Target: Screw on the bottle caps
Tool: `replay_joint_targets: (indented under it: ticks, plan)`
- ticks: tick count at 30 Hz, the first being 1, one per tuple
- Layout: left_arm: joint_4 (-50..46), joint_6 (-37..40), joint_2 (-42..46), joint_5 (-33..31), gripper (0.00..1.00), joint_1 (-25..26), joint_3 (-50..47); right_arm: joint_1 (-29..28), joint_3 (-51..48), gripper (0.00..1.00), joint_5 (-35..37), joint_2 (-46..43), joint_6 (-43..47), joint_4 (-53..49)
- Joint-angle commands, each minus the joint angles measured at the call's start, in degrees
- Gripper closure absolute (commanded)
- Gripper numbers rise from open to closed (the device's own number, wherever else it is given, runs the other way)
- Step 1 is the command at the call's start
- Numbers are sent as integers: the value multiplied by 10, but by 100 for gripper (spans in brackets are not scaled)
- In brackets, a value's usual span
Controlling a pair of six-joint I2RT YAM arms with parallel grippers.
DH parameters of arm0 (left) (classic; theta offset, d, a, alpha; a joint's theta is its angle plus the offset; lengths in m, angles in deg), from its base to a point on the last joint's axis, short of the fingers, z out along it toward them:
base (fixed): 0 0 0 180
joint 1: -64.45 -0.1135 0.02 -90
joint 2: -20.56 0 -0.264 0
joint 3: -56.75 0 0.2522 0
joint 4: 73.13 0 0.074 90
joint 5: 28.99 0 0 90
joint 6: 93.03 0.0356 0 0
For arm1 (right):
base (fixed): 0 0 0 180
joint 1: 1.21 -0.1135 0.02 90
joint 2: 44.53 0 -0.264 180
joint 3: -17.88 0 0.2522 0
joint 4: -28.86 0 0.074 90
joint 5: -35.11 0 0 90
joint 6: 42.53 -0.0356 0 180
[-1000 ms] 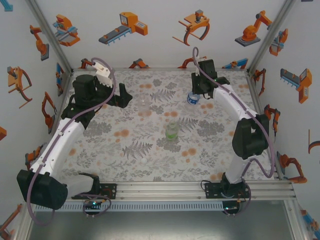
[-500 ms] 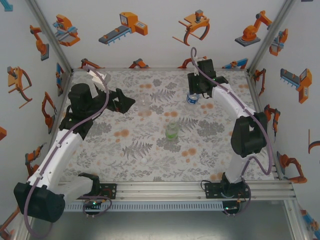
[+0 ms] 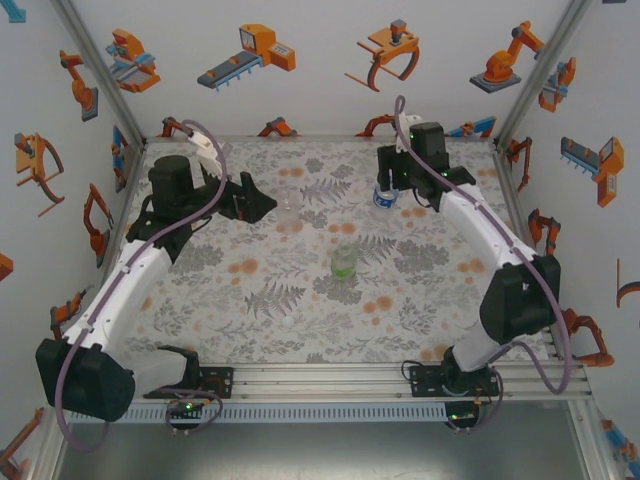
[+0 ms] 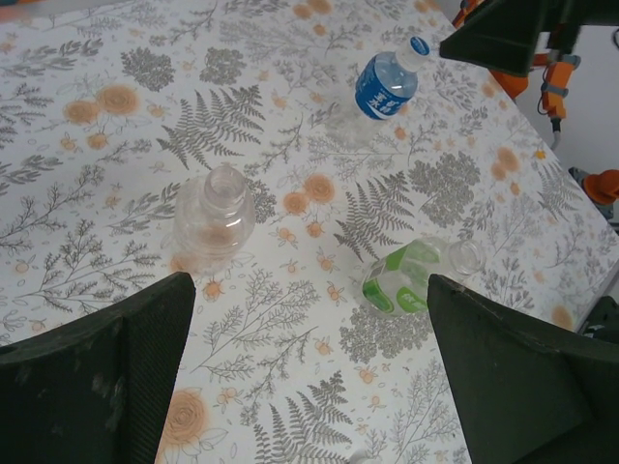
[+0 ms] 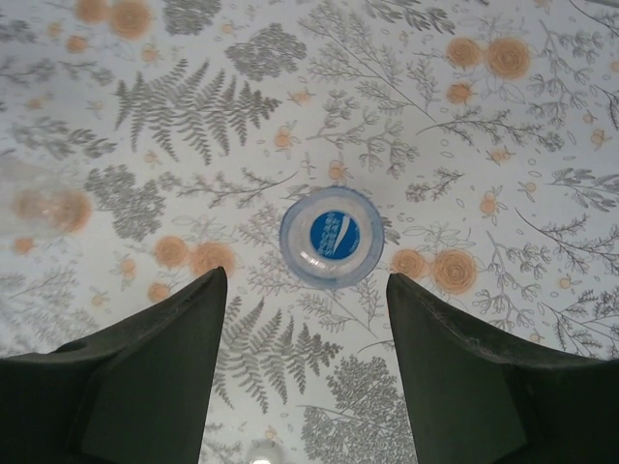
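worktop [image 3: 450, 300]: we see a sheet printed with grey ferns and orange flowers.
loose cap [image 3: 288, 322]: small, white and round, lying nearest the arm bases, well apart from every bottle.
green bottle [image 3: 344, 263]: upright mid-worktop; its mouth looks open to us.
left end effector [image 3: 258, 203]: jaws spread wide and holding nothing, just left of the clear bottle.
clear bottle [image 3: 288, 205]: upright, beyond the green bottle and to its left.
blue-label bottle [image 3: 385, 196]: upright toward the far right, with a cap on its neck.
right end effector [image 3: 392, 183]: above the blue-label bottle. We see its fingers [image 5: 145, 377] partly apart, gripping nothing.
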Motion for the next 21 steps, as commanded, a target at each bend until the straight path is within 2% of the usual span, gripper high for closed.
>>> replay_joint_targets:
  ticks: [1,8,12,15,19,21]
  plan:
    - [-8,6,-6,7,3,-1,16,3,-54,40,-88,-55,9,76]
    - [7,61,4,0,3,-1,3,1,-203,44,-315,-151,-4,221]
    - [22,67,14,-11,3,-1,-16,-23,-300,42,-338,-185,-46,336]
    - [34,57,26,-32,3,2,-35,-67,-359,37,-276,-213,-45,387]
    - [48,39,40,-57,3,9,-52,-137,-390,32,-84,-237,-80,374]
    - [56,31,45,-75,3,15,-60,-172,-407,27,-14,-243,-92,382]
